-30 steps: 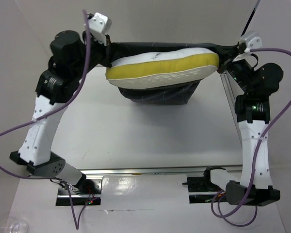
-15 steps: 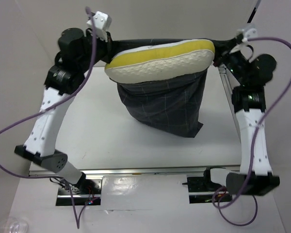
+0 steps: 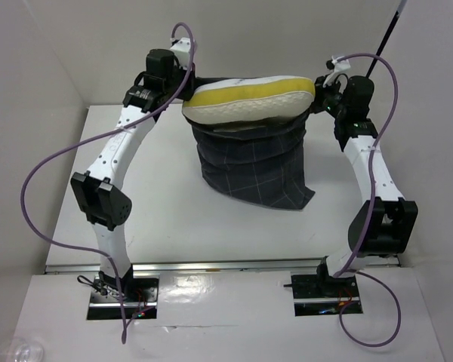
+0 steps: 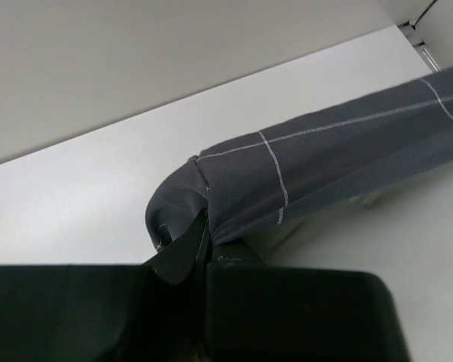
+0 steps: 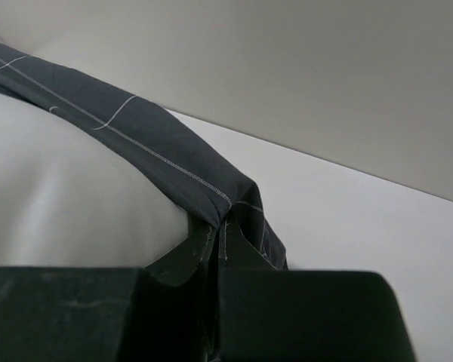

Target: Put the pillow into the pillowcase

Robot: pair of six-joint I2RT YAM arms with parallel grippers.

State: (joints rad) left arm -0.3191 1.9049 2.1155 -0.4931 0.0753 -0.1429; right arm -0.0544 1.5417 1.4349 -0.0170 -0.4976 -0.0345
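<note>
The dark checked pillowcase [image 3: 253,166] hangs mouth-up between both arms, its lower end resting on the table. The white pillow [image 3: 249,98] with its yellow band lies across the mouth, mostly above the rim. My left gripper [image 3: 187,81] is shut on the left corner of the pillowcase [image 4: 234,188], fabric bunched at its fingertips [image 4: 204,230]. My right gripper [image 3: 321,84] is shut on the right corner of the pillowcase [image 5: 174,158], with the pillow [image 5: 68,196] pressing white against the cloth beside it.
The white table [image 3: 158,211] stretches under the hanging case, walled in white at the back and left. A metal rail [image 3: 226,265] runs along the near edge by the arm bases. Purple cables [image 3: 53,173] loop off both arms.
Both arms have come down toward the table, carrying the case and pillow with them. The case, earlier bunched under the pillow, now hangs longer.
</note>
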